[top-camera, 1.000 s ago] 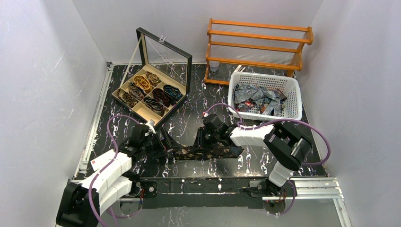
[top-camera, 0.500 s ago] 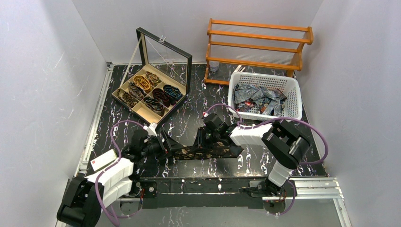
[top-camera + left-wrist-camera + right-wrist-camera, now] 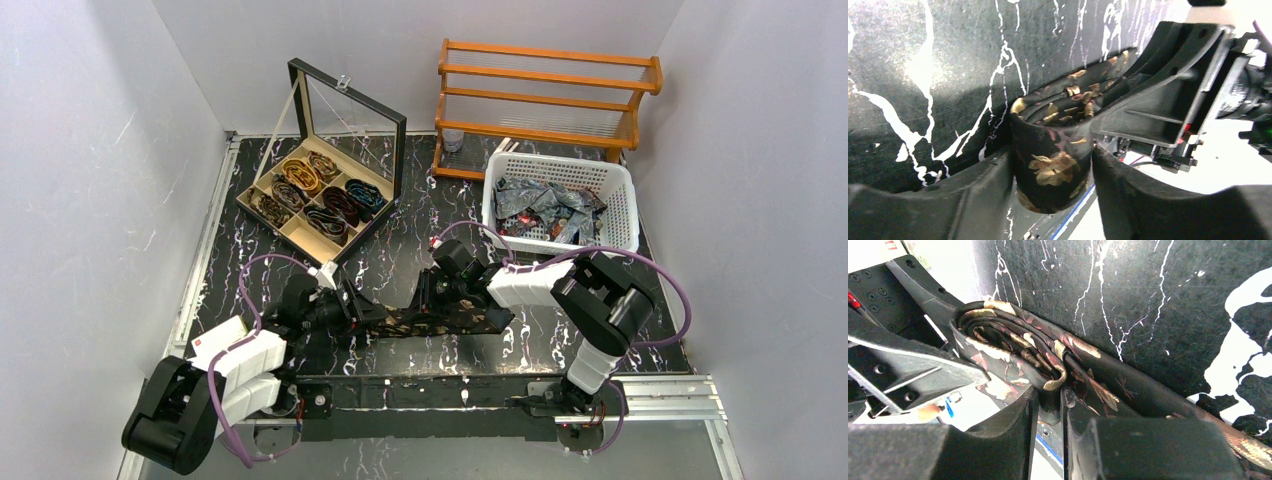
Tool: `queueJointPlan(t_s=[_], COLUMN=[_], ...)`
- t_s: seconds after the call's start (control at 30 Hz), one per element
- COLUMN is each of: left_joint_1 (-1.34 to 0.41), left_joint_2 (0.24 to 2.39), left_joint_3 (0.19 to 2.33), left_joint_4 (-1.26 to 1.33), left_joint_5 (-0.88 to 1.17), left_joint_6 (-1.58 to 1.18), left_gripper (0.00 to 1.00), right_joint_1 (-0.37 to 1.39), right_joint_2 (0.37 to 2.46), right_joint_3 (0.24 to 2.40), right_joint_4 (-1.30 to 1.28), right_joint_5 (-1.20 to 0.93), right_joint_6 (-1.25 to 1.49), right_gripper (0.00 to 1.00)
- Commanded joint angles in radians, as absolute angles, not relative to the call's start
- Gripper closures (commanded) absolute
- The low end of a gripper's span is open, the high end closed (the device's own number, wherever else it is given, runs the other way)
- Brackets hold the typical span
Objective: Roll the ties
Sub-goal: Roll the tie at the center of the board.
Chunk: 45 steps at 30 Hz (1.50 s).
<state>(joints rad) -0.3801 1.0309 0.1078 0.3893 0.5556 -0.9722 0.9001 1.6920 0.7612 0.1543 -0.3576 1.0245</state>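
Black tie with gold flowers lies low in the middle of the top view. The right gripper, nearly shut, pinches its rolled end. The left gripper, half open, seems to hug it. A crooked squeeze could unroll it.

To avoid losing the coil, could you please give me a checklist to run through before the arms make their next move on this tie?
1. Hold of the left claw on the rolled end of the dark tie: ok, fingers press both sides.
2. Hold of the right claw on the tie: ok, it pinches folded layers beside the coil.
3. Whole tie rolled: not ok, an unrolled tail lies flat on the table.
4. Coil tight enough: cannot tell.
5. Free slot in the tie box: ok, its near compartment looks empty.
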Motion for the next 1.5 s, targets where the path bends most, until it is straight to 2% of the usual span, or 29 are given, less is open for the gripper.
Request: queueJointPlan(t_s=[0.0,0.17,0.3,0.6,0.87,1.23,1.47], left_joint_1=[-0.422,-0.431,-0.439,-0.570,-0.698,-0.863,-0.993], left_joint_2=[1.051,1.014,0.972,0.981,1.048,1.159,1.300], left_joint_3=[0.134,0.177,0.249,0.430,0.560,0.712,0.903], left_joint_4=[0.359,0.266,0.144,-0.181,-0.304,-0.443,-0.688], left_joint_5=[0.505,0.432,0.380,0.130,-0.075,-0.269,-0.512], left_joint_6=[-0.959,-0.945,-0.922,-0.864,-0.872,-0.909,-0.963], left_gripper=[0.54,0.72,0.79,0.85,0.87,0.88,0.88], right_joint_1=[0.896,0.896,0.896,0.896,0.896,0.894,0.877], right_joint_2=[1.723,1.709,1.692,1.650,1.680,1.723,1.736], right_joint_3=[0.745,0.758,0.787,0.839,0.856,0.867,0.838], right_joint_4=[0.134,0.121,0.091,0.046,0.050,0.123,0.201], right_joint_5=[-0.347,-0.344,-0.335,-0.299,-0.303,-0.344,-0.374], right_joint_6=[1.022,1.011,0.985,0.954,0.946,0.986,1.035], right_gripper=[0.71,0.71,0.67,0.56,0.65,0.65,0.66])
